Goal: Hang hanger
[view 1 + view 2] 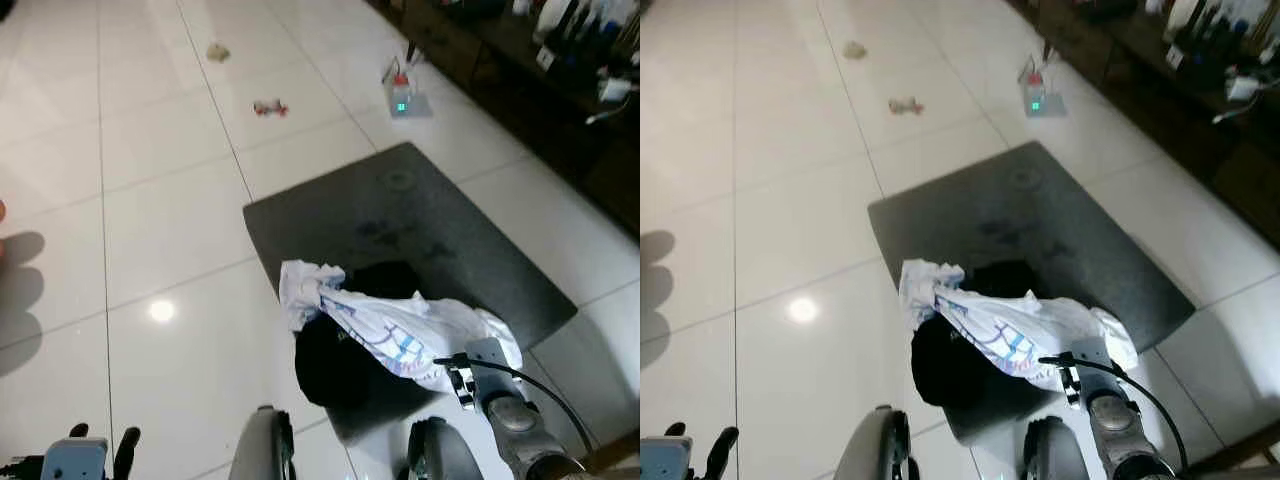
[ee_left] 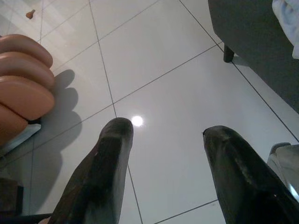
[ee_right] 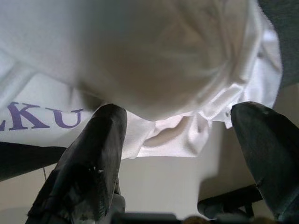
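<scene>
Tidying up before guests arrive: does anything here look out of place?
Yes. A crumpled white garment and a black one lie heaped on the low dark table, and small objects litter the tiled floor.

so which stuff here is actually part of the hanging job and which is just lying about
Part of the job:
- white printed garment, lying crumpled on the black garment
- right gripper, open, right at the white cloth
- left gripper, open, high over the tile floor

Just lying about:
- dark grey table
- small device with a green light
- two small objects on the floor
</scene>
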{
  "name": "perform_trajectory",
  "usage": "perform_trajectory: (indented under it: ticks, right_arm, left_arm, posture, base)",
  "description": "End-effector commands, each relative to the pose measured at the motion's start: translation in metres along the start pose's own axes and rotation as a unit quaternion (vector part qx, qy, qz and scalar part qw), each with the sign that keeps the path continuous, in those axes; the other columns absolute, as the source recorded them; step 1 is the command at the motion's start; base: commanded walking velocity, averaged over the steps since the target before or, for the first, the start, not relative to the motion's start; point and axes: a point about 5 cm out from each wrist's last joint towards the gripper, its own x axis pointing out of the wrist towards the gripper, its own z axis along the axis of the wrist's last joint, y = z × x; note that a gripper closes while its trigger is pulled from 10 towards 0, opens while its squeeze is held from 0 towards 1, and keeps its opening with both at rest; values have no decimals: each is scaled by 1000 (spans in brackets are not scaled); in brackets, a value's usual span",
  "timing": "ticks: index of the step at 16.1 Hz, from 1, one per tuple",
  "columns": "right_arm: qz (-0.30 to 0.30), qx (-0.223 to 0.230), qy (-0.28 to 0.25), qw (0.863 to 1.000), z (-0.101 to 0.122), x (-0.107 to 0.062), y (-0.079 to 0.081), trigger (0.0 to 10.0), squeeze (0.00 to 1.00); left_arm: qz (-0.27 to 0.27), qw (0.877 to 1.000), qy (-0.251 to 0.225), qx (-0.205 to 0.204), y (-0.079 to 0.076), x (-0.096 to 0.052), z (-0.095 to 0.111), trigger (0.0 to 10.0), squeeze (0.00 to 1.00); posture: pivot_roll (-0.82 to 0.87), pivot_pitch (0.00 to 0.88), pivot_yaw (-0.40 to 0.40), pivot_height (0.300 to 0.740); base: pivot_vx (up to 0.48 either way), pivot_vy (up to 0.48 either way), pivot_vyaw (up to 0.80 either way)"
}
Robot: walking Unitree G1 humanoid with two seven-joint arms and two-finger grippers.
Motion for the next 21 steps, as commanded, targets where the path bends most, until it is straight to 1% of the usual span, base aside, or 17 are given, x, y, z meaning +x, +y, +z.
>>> perform_trajectory:
  ticks: [1, 2, 3, 4, 6, 9, 12, 13, 17, 21]
  right_arm:
    - [-2, -9, -5, 1000, 0, 0, 1, 10000, 0]
    - [-11, -18, -17, 1000, 4, 0, 1, 10000, 0]
    - [-6, -15, -32, 999, 10, 1, 5, 10000, 0]
    - [4, -13, -42, 999, 15, 1, 9, 10000, 0]
    - [34, -35, -67, 997, 21, 1, 19, 10000, 0]
    - [53, -73, -79, 993, 22, 0, 21, 10000, 0]
    - [50, -87, -80, 992, 21, 0, 20, 10000, 0]
    - [41, -82, -85, 992, 23, 0, 19, 0, 0]
    - [51, -80, -91, 991, 27, 0, 24, 0, 0]
    - [49, -78, -94, 991, 29, 0, 21, 0, 0]
  left_arm:
    - [2, 1000, 19, 7, 3, -6, -4, 10000, 0]
    - [2, 1000, 16, 8, 3, -7, -1, 10000, 0]
    - [2, 1000, 12, 8, 4, -5, 1, 10000, 0]
    - [2, 1000, 8, 9, 4, -4, 4, 10000, 0]
    - [-2, 1000, 6, 11, 2, -7, 7, 10000, 0]
    - [3, 1000, 8, 12, 1, -10, 7, 10000, 0]
    - [2, 1000, 9, 12, -1, -11, 8, 10000, 0]
    - [1, 1000, 9, 12, -1, -12, 8, 10000, 0]
    - [1, 1000, 8, 9, -5, -9, 8, 10000, 0]
    - [6, 1000, 6, 3, -9, -3, 7, 10000, 0]
  posture:
    - [251, 355, 71, 615]
    - [251, 355, 69, 615]
    - [249, 357, 70, 615]
    - [248, 361, 71, 615]
    - [250, 366, 64, 615]
    - [249, 362, 55, 615]
    - [248, 363, 54, 615]
    - [248, 359, 51, 615]
    - [247, 354, 43, 615]
    - [240, 341, 29, 615]
  base:
    - [0, 0, 0]
    - [0, 0, 0]
    - [0, 0, 0]
    - [0, 0, 0]
    - [0, 0, 0]
    - [0, 0, 0]
    - [0, 0, 0]
    - [0, 0, 0]
    - [0, 0, 0]
    - [0, 0, 0]
